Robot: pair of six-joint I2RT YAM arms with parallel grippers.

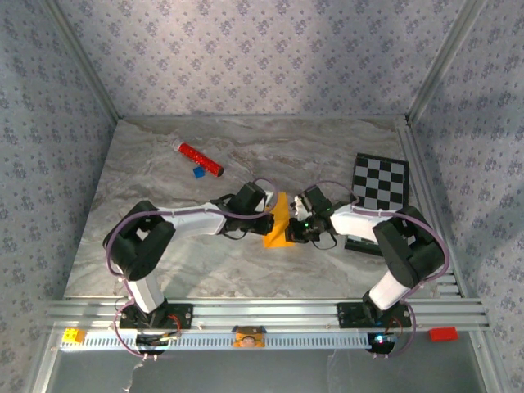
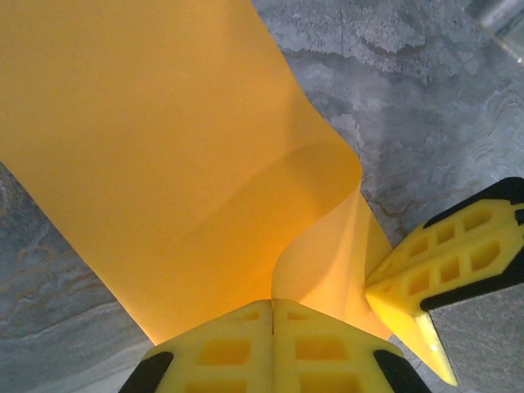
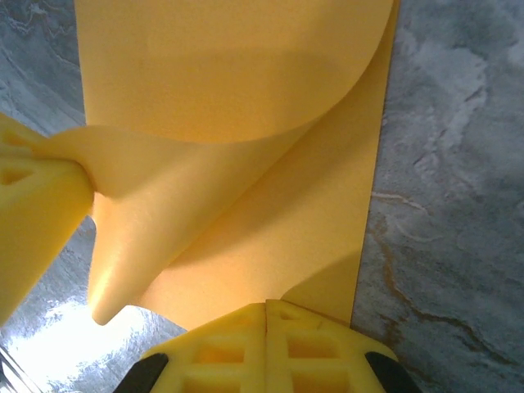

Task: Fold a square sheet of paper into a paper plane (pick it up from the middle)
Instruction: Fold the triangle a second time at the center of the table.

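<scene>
Fingers of left gripper pinched shut on the square sheet of paper; right gripper clamps the opposite edge. Sheet mid-table, bowed into a curl. Risk: uneven pull skews the crease or tears it. Both arms fold inward, wrists nearly meeting.

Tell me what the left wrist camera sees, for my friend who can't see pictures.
A curling orange-yellow square sheet of paper spreads up from the left pincer, whose yellow fingers are shut on it at the bottom of the picture. At the right, the right pincer pinches the same sheet, and the grey marbled table lies behind.
</scene>
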